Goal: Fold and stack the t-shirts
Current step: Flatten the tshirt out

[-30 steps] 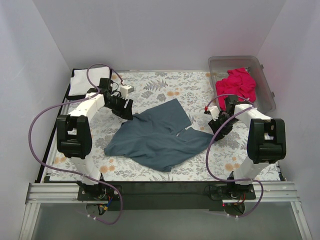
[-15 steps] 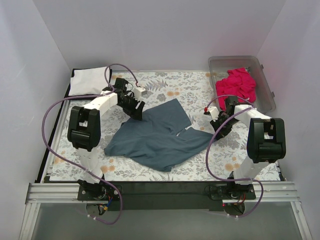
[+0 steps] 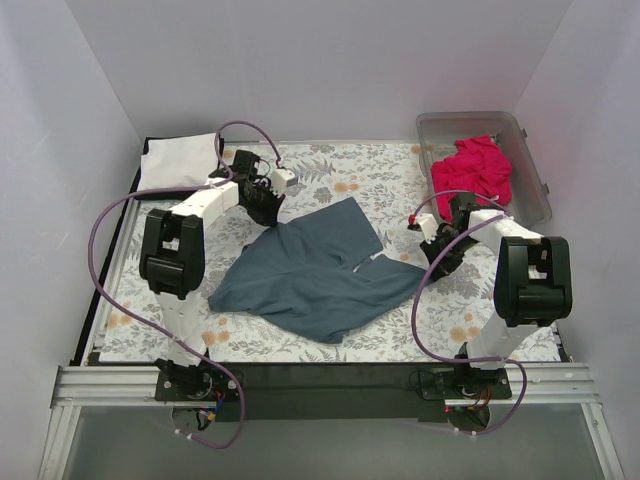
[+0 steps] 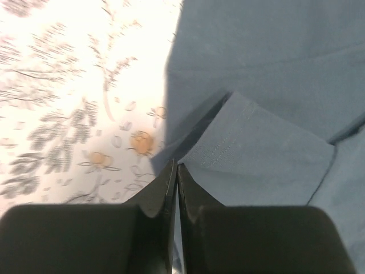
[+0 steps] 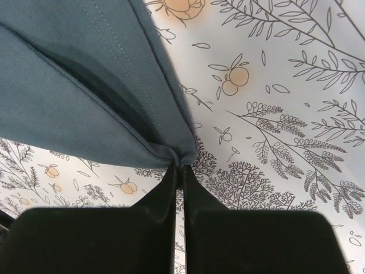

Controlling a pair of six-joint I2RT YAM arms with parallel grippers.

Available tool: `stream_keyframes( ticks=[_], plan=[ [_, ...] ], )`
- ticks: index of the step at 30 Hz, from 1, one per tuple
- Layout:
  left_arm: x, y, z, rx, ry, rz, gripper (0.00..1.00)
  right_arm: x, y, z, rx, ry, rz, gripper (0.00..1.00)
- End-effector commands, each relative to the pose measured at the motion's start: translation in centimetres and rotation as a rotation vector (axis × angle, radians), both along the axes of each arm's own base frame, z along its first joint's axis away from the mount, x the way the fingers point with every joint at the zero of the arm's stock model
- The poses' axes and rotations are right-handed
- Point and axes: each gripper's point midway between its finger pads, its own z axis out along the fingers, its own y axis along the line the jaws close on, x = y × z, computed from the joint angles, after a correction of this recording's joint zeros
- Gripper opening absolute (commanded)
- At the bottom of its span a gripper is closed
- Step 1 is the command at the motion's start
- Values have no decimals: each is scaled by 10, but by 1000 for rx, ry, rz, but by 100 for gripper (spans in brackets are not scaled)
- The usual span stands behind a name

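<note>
From above we see the blue shirt spread on the flowered cloth, between both arms. Left wrist — the left gripper is closed on its edge. Right wrist — the right gripper pinches a bunched corner.

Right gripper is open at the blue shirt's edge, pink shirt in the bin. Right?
No. The right wrist view shows the right gripper shut, pinching the blue shirt by its edge. The pink shirt is in the bin.

A floral cloth of grey ferns and orange flowers covers the table; a clear plastic bin sits at its far right corner.
</note>
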Motion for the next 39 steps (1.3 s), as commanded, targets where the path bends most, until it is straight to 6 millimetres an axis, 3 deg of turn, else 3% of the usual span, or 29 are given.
stream_keyframes(
  ticks=[1, 5, 8, 9, 11, 12, 14, 15, 16, 17, 18, 20, 22, 25, 28, 31, 35, 37, 39],
  plan=[
    [36, 5, 74, -21, -203, 24, 0, 1, 6, 18, 37, -21, -2, 1],
    [39, 11, 98, -25, -212, 19, 0, 7, 9, 29, 50, -40, -4, 1],
    [2, 0, 103, -61, -122, -48, 0, 8, 9, 36, 54, -45, -5, 1],
    [-15, -2, 115, -72, -112, -68, 0, 9, 9, 39, 53, -55, -6, 1],
    [-56, -20, 111, -79, -53, -169, 0, 8, 8, 41, 51, -53, -5, 1],
    [-84, -24, 118, -83, -15, -204, 0, 8, 7, 42, 50, -56, -4, 1],
    [-130, -48, 120, -111, 45, -308, 0, 9, 7, 44, 51, -54, -8, 1],
    [-165, -47, 110, -89, 103, -352, 0, 9, 7, 43, 52, -51, -10, 1],
    [-197, -62, 104, -58, 124, -445, 0, 10, 7, 44, 53, -50, -10, 1],
    [-215, -59, 91, 5, 139, -480, 0, 11, 7, 45, 54, -51, -11, 1],
    [-238, -50, 78, 48, 184, -497, 23, 11, 7, 44, 55, -43, -12, 1],
    [-259, -48, 75, 41, 239, -523, 44, 12, 8, 46, 61, -36, -12, 1],
    [-256, -40, 80, 27, 242, -490, 63, 11, 9, 45, 62, -22, -12, 1],
    [-221, -42, 107, -44, 136, -414, 64, 8, 9, 46, 63, -16, -4, 1],
    [-178, -25, 124, -81, 53, -289, 64, 4, 9, 44, 64, -5, -1, 1],
    [-187, -20, 114, -69, 73, -314, 60, 0, 8, 44, 59, -4, 3, 1],
    [-225, -8, 98, -81, 29, -464, 54, -5, 7, 44, 55, 0, 5, 1],
    [-235, -8, 96, -96, -27, -509, 48, -7, 7, 43, 55, 2, 4, 1],
    [-260, -2, 84, -79, -29, -576, 41, -9, 7, 43, 54, 4, 1, 1]
  ],
)
